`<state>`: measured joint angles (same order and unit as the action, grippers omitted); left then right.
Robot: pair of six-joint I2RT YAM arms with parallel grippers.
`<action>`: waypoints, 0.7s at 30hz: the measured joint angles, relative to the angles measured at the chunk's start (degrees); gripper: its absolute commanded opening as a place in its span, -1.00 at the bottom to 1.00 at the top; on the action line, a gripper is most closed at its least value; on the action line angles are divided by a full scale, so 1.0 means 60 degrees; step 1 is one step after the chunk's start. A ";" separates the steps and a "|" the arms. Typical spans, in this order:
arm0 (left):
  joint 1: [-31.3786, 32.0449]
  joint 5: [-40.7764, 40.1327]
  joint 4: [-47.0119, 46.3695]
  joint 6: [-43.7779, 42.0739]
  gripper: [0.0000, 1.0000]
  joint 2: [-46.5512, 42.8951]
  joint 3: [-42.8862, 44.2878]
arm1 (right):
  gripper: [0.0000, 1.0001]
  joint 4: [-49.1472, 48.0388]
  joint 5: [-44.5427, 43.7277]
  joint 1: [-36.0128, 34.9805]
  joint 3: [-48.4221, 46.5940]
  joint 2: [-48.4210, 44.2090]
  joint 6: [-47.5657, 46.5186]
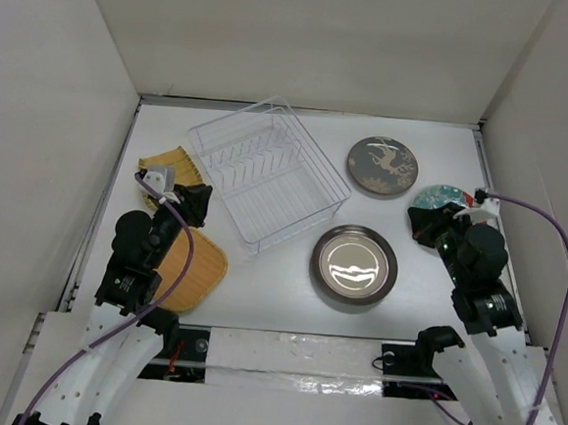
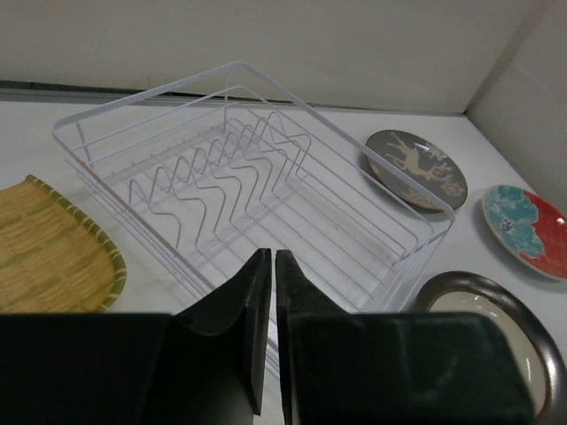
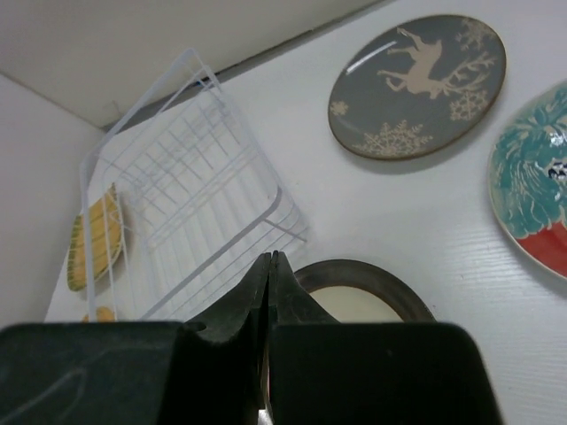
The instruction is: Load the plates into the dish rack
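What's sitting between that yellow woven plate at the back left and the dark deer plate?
The clear dish rack stands between them, set at a slant; the overhead view shows it best.

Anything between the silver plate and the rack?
Nothing visible. The silver plate lies flat just off the near-right wall of the rack, with only tabletop between them. No plate sits in the slots yet.

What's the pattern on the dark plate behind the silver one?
The dark plate shows a pale deer and snowflakes; clearest in the right wrist view.
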<state>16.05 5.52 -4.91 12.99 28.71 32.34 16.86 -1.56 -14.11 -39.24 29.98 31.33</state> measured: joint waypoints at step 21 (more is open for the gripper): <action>0.0229 -0.0146 0.0390 0.0390 0.48 0.0055 0.0000 | 0.05 -0.5676 -0.1705 0.1031 0.0379 0.9956 0.5533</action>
<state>17.43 4.64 -2.57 15.33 29.04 32.34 -17.19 -11.79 -7.92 -36.97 89.71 64.53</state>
